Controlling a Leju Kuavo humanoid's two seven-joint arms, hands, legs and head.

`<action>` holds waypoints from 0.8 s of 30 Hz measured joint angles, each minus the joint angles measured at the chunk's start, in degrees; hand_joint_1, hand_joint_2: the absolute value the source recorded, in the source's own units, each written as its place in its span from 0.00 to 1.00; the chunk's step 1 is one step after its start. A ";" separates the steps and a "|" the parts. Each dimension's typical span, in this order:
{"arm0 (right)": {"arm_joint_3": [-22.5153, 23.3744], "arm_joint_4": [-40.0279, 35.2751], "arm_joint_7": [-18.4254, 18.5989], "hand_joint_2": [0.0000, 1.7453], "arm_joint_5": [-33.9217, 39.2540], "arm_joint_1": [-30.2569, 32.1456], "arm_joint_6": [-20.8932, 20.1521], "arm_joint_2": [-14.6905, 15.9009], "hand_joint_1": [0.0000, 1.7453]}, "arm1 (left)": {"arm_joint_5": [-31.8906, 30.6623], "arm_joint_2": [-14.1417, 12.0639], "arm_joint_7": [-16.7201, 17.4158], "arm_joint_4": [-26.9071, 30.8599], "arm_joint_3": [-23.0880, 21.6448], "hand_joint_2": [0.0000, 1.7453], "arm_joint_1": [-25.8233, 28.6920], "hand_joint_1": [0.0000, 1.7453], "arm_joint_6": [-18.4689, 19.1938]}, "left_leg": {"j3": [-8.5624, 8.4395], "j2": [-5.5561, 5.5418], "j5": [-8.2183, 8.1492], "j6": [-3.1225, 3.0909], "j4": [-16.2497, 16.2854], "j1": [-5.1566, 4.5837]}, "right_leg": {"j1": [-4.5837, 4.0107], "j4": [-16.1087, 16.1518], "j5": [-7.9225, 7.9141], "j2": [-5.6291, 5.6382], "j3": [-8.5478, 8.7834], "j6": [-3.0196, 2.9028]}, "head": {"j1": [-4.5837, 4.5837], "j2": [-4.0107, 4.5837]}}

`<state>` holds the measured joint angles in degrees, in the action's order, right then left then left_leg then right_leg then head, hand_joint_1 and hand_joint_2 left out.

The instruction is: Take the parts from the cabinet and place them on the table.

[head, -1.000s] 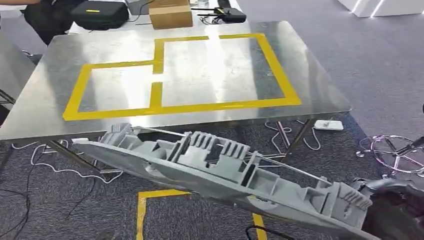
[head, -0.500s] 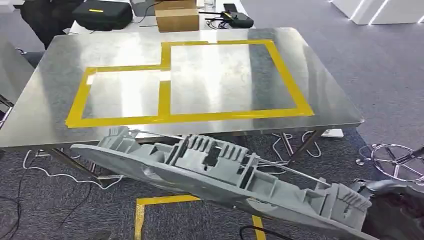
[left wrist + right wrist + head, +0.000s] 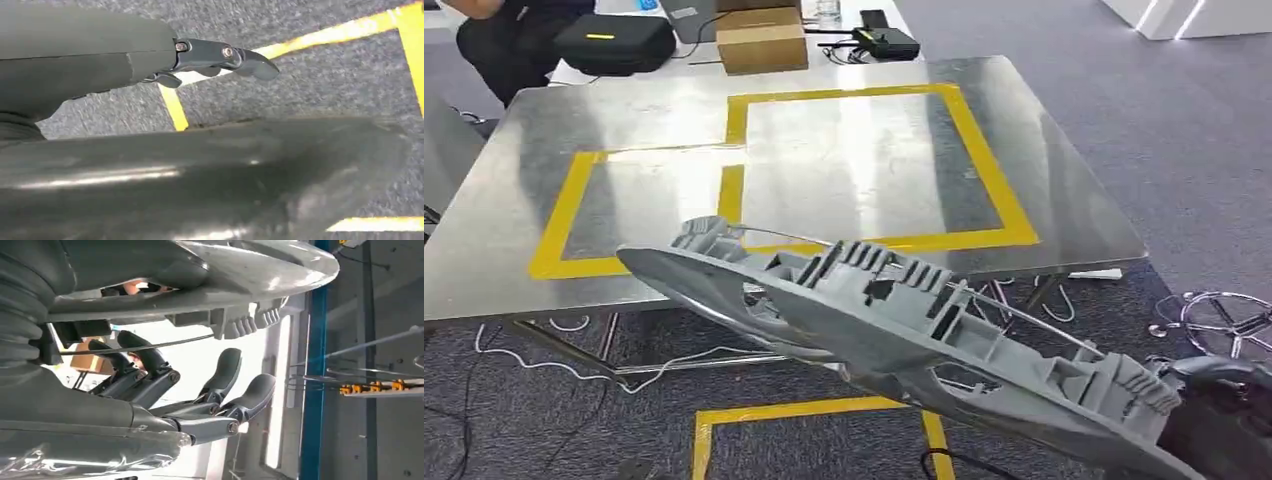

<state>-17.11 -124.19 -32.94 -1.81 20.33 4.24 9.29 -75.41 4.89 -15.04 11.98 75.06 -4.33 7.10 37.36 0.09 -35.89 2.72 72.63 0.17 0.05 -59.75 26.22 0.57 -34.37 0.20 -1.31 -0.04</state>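
I carry a long grey plastic part (image 3: 874, 310) with ribbed pockets, slanted from upper left down to lower right. Its far tip hangs over the front edge of the steel table (image 3: 1064, 200), which bears yellow tape rectangles (image 3: 984, 160). My right hand (image 3: 1224, 415), dark, grips the part's near end at the bottom right. In the right wrist view the part (image 3: 225, 270) lies against the right hand (image 3: 165, 385), whose fingers (image 3: 255, 392) are spread beneath it. In the left wrist view the part's smooth shell (image 3: 200, 175) sits close against my left hand (image 3: 100, 60), its fingers (image 3: 240, 56) stretched out straight.
A cardboard box (image 3: 761, 40), a black case (image 3: 614, 42) and a person (image 3: 494, 40) are beyond the table's far edge. A chrome chair base (image 3: 1224, 320) stands at the right. White cables (image 3: 574, 360) and yellow floor tape (image 3: 804, 412) lie under the table front.
The whole view has shifted as I move. The part sits higher in the picture, and its far tip now reaches further up over the table's front edge.
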 joint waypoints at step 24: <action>0.20 0.00 0.07 1.00 0.98 1.41 0.55 0.42 1.00 | 0.18 0.00 0.11 0.02 0.04 0.00 0.51 0.00 -0.07 | -8.03 -0.01 5.75 -1.36 -14.72 0.17 | -0.10 -0.69 0.04 -0.23 -0.80 1.95 | -0.79 0.00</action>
<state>-16.92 -124.19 -32.87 -0.83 21.74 4.79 9.70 -75.23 4.90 -14.93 12.00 75.10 -3.82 7.04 29.33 0.08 -30.13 1.36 57.91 0.33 -0.05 -60.44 26.25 0.34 -35.17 2.15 -2.10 -0.04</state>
